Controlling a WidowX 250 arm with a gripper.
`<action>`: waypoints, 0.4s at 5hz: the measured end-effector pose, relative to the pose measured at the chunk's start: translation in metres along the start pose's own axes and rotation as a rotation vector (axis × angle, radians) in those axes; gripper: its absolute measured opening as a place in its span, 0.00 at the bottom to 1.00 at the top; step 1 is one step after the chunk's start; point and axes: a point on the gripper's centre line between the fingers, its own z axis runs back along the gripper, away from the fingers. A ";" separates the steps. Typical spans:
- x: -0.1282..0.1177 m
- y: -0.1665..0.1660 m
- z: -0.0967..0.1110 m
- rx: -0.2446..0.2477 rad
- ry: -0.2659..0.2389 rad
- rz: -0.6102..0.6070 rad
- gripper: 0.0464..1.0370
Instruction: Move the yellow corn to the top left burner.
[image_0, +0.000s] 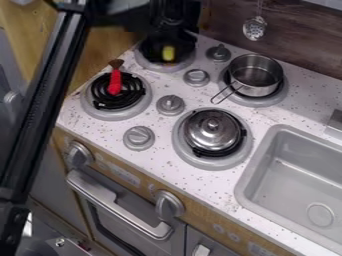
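While black two-finger gripper (167, 45) hangs over top left burner (145, 63), yellow corn (168, 53) at its lower end; grip state: cannot tell. Step: placement, likely. Next: settle corn, release.

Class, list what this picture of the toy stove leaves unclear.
In the camera view:
- whether the yellow corn touches the top left burner: blurred, dark gripper there
- the sink's right end: cut off by the right edge
- the slotted spoon's upper handle: cut off by the top edge
- beneath the metal lid: hidden by it
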 end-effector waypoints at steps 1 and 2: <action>0.000 0.003 0.000 0.005 0.003 0.013 0.60; -0.004 0.009 -0.001 0.011 0.009 0.040 0.89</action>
